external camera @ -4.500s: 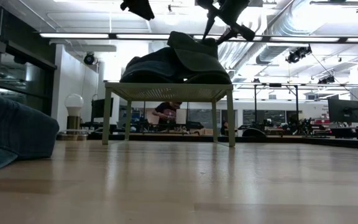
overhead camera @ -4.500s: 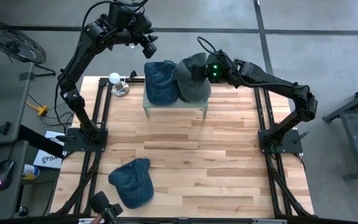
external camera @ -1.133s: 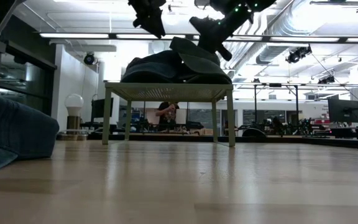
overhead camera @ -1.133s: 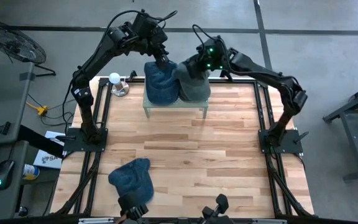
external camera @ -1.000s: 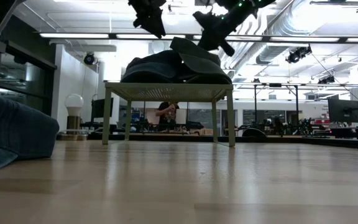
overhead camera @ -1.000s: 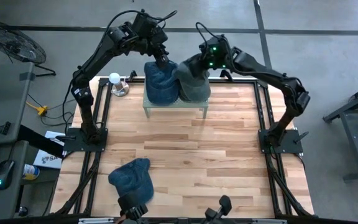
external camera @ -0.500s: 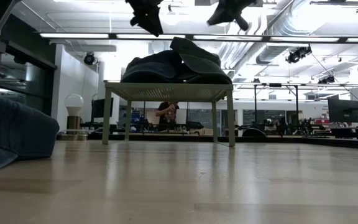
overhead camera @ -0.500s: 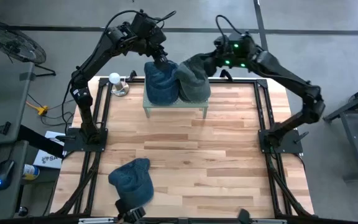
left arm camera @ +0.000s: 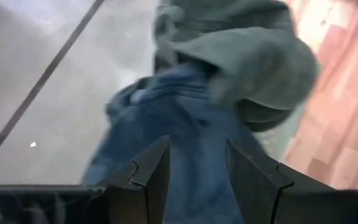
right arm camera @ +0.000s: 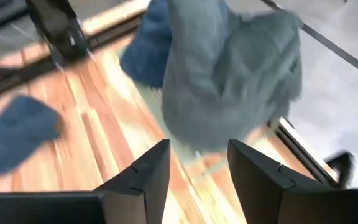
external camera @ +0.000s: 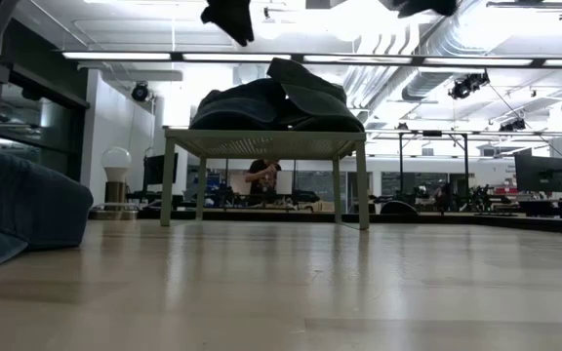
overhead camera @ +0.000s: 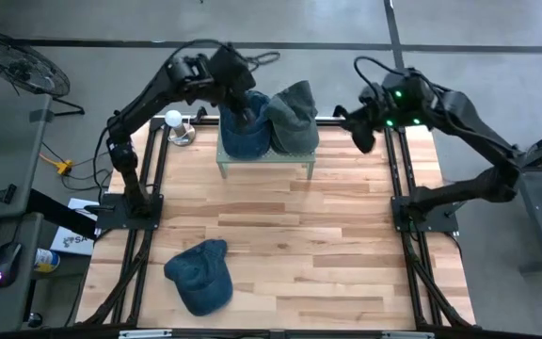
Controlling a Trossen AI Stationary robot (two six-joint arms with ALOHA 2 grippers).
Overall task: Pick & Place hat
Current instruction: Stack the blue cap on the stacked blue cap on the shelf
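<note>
1. Hats are seen side by side on a small green stand [overhead camera: 263,158] at the counter's [overhead camera: 346,245] far edge: a grey hat [overhead camera: 294,115] leans beside a blue hat [overhead camera: 245,127], touching it.
2. A second blue cap [overhead camera: 200,275] lies on the counter well apart from the stand, near the front.
3. The left end effector [overhead camera: 238,102] is held above the blue hat, fingers apart around nothing.
4. The right end effector [overhead camera: 356,130] is kept beside the stand, fingers apart, empty.
5. A small lamp [overhead camera: 175,125] stands just beside the stand.
</note>
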